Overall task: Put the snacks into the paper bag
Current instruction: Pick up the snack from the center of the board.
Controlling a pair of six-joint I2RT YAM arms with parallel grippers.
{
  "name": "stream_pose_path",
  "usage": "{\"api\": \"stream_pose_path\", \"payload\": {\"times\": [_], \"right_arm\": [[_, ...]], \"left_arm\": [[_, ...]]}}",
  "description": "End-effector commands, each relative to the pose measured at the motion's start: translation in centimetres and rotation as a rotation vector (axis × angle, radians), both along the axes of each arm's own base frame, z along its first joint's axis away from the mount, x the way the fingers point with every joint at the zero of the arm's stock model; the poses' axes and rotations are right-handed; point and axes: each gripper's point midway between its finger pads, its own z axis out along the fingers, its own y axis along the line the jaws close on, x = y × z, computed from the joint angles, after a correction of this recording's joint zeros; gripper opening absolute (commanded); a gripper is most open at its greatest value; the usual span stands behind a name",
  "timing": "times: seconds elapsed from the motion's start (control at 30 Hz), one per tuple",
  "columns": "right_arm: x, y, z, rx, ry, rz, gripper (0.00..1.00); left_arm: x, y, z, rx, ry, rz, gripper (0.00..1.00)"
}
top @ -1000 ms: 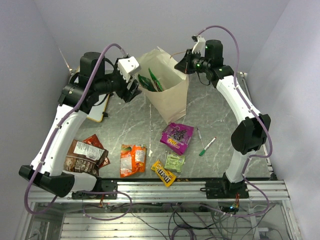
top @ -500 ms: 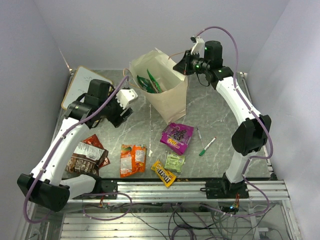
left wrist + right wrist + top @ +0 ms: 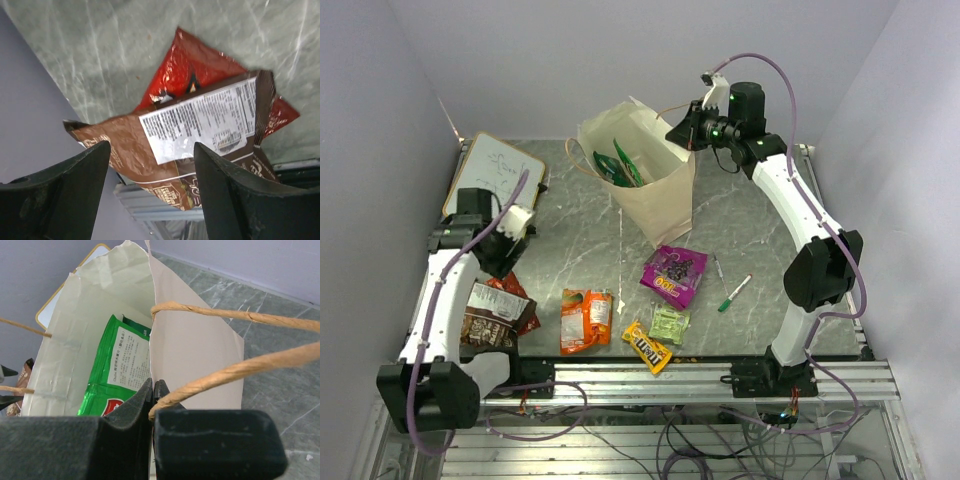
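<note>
Grey-veined marble fills the table, walled in by plain lilac panels, and the paper bag (image 3: 650,195) stands upright toward the far side with two green bags (image 3: 120,370) already inside. The right gripper (image 3: 152,390) is closed flat on the bag's far-right rim, pinching the paper wall just beside a twisted handle. Well to the near-left of the bag, the left gripper (image 3: 150,165) hangs above the brown bag (image 3: 200,130) with its jaws spread wide and nothing between them. The brown bag lies across the red Doritos (image 3: 190,75), so a closing pinch could catch both packets, or skid the slick top one off the lower. Both sit close to the table's near-left edge and the side wall, leaving little room for the wrist; a shove that way could push a packet over the rail. A hard tug by the right arm might tear or tip the bag. Bare marble between the bag and the brown bag gives a free path, and the bag's mouth gapes toward that side.
</note>
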Motion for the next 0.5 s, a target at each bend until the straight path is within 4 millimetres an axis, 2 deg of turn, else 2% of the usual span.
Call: {"api": "stream_pose_path", "payload": {"times": [0.0, 0.03, 0.1, 0.2, 0.47], "right_arm": [[-1.0, 0.4, 2.5, 0.039, -0.051, 0.029, 0.0], [-1.1, 0.5, 2.5, 0.042, -0.049, 0.035, 0.0], [-1.2, 0.8, 2.4, 0.051, -0.043, 0.048, 0.0], [-1.2, 0.9, 2.3, 0.06, -0.03, 0.06, 0.0], [-1.0, 0.9, 2.0, 0.055, -0.028, 0.055, 0.0]], "left_arm": [[-2.8, 0.7, -2.5, -0.007, 0.134, -0.074, 0.79], [-3.2, 0.5, -3.0, -0.017, 0.155, -0.1, 0.8], [-3.6, -0.2, -4.1, -0.044, 0.185, -0.151, 0.91], [-4.0, -1.3, -5.2, -0.075, 0.208, -0.222, 0.97], [-3.8, -3.9, -8.0, 0.044, 0.223, -0.38, 1.0]]}}
